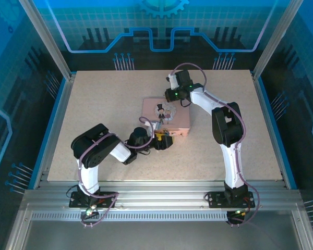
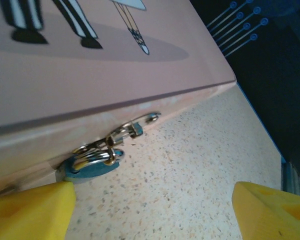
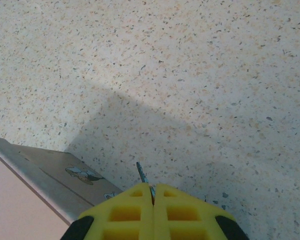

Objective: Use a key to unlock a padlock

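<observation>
Speckled beige tabletop (image 1: 94, 104) inside blue circuit-patterned walls (image 1: 83, 26)

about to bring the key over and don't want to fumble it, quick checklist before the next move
1. The key held by the right gripper: ok, its tip sticks out between the shut fingers.
2. The left gripper open: ok, fingers wide apart.
3. The padlock on the clasp of the pink box: ok.
4. The padlock steadied: not ok, it sits beside one left finger, ungripped.
5. The key close to the padlock: not ok, the right gripper is at the box's far side, the padlock at its near side.
6. Keyhole direction: cannot tell.
</observation>
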Controlling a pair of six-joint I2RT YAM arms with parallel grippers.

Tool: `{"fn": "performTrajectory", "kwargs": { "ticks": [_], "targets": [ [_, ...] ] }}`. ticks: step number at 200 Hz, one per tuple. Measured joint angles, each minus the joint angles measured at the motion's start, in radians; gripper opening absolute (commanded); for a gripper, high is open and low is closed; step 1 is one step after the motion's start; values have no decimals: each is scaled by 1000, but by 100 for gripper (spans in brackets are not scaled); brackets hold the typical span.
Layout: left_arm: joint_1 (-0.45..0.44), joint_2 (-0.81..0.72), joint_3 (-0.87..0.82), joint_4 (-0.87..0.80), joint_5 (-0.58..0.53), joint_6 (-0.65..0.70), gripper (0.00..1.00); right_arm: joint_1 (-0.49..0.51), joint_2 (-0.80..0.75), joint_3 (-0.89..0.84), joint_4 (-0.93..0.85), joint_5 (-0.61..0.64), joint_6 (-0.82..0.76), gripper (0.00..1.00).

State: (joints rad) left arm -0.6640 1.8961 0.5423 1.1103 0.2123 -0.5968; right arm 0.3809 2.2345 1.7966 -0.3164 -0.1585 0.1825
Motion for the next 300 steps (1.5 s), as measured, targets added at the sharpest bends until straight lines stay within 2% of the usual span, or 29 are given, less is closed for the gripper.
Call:
{"fn": "performTrajectory", "kwargs": {
  "ticks": [50, 80, 115, 184, 223, 250, 300],
  "targets": [
    [3, -79, -40, -87, -105, 29, 87, 12, -2, -2, -7, -8, 0, 0],
    [-2, -89, -40, -111, -139, 58, 91, 12, -3, -3, -3, -6, 4, 0],
    [-6, -81, -37, -103, -144, 76, 88, 12, -3, -5, 1, -6, 7, 0],
    [18, -5, -28, 32, 13, 58, 82, 11, -3, -11, 20, 13, 7, 0],
    [22, 11, -17, 52, 60, 37, 79, 12, -7, -18, 23, 13, 8, 0],
    [22, 40, 1, 79, 100, 11, 81, 12, -8, -18, 23, 13, 8, 0],
    [18, 44, 6, 84, 94, -10, 83, 12, -11, -24, 27, 13, 8, 0]
  ]
}}
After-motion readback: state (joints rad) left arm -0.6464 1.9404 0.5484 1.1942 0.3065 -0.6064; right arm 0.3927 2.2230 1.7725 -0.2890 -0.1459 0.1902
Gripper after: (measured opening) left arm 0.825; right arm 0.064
